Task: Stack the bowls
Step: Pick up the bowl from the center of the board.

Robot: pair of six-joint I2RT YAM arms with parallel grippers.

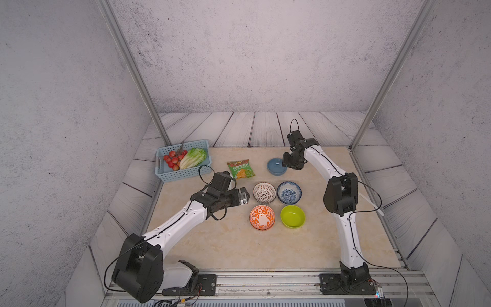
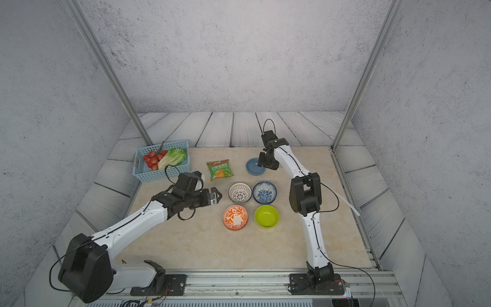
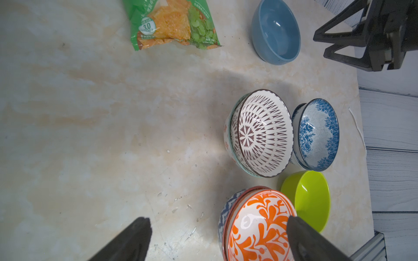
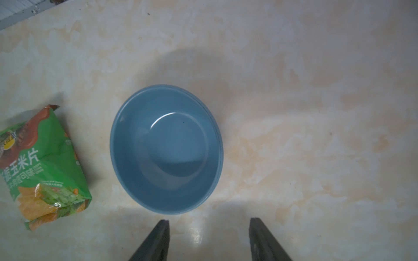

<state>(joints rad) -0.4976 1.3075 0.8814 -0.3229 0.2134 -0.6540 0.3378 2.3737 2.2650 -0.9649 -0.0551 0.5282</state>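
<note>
— Condition of the right gripper?
— Its jaws are seen partly spread, and nothing is held between them. It is poised just beside the slate-blue bowl, whose rim lies just ahead of the fingertips. Contact cannot be confirmed.

— Location of that bowl?
— It is found upright and alone on the tabletop, toward the far edge and right of centre. The snack bag is noted near it, on the left-edge side.

— The left gripper?
— Its jaws are spread wide and nothing is gripped. It is held above the tabletop, just beside the grouped bowls on their left-edge side.

— The grouped bowls?
— Four positions are laid out in a square at mid-tabletop. The lattice bowl is nested on other bowls. The orange-scroll bowl is seated in a blue-patterned bowl. The blue-floral bowl and the lime-green bowl are set on the right-edge side. A basket is recorded at the far left corner.
</note>
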